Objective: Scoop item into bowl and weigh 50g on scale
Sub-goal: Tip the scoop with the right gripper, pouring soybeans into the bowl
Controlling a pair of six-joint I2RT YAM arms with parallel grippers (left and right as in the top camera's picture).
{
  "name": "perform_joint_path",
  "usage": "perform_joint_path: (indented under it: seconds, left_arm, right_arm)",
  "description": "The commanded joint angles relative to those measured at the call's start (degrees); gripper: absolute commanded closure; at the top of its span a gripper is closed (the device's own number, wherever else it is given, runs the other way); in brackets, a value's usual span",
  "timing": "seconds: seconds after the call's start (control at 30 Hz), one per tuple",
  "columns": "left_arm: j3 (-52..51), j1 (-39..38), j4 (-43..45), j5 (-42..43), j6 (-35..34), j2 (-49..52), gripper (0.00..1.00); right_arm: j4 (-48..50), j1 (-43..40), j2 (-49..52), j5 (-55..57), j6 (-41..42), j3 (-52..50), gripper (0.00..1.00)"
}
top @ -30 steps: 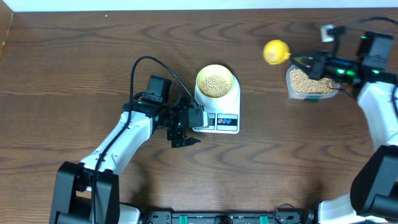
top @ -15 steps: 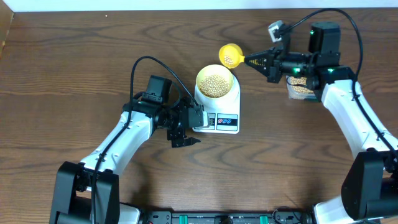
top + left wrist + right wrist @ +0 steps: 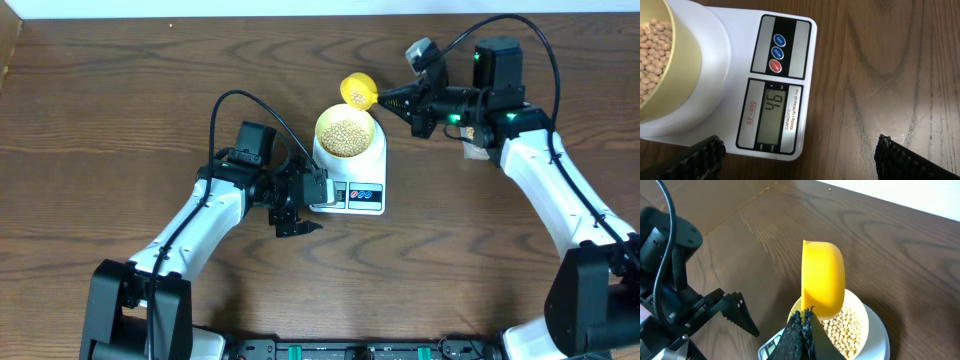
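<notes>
The pale yellow-green bowl [image 3: 346, 131] holds tan beans [image 3: 346, 136] and stands on the white scale [image 3: 360, 196]. In the left wrist view the scale's display [image 3: 771, 113] reads 46, with the bowl [image 3: 680, 75] at the left. My right gripper [image 3: 396, 98] is shut on the handle of a yellow scoop [image 3: 358, 90], which hovers just behind the bowl with a few beans in it. From the right wrist, the scoop's cup [image 3: 823, 280] hangs over the bowl [image 3: 860, 315]. My left gripper [image 3: 298, 210] is open beside the scale's left front corner, holding nothing.
A clear tub [image 3: 468, 150] is mostly hidden under my right arm at the back right. The table's back edge runs along a white wall [image 3: 300, 8]. Dark wood table [image 3: 120, 110] surrounds the scale.
My right arm swung the scoop leftward from over the tub to just behind the bowl. The left arm has stayed still.
</notes>
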Motion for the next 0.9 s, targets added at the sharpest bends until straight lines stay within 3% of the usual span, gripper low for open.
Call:
perform_joint_path:
  seconds: [0.0, 0.3, 0.63, 0.87]
  left_arm:
    - [-0.7, -0.1, 0.0, 0.7, -0.7, 0.2, 0.02]
    - [-0.7, -0.1, 0.0, 0.7, -0.7, 0.2, 0.02]
    - [-0.7, -0.1, 0.0, 0.7, -0.7, 0.2, 0.02]
    - [-0.7, -0.1, 0.0, 0.7, -0.7, 0.2, 0.02]
  right_arm:
    - [0.1, 1.1, -0.1, 1.6, -2.8, 1.2, 0.99]
    - [-0.7, 4.3, 0.0, 10.7, -8.6, 1.2, 0.99]
    - [-5.4, 9.7, 0.0, 23.3, -27.6, 1.2, 0.99]
    - [-5.5, 13.9, 0.0, 33.7, -33.6, 1.2, 0.99]
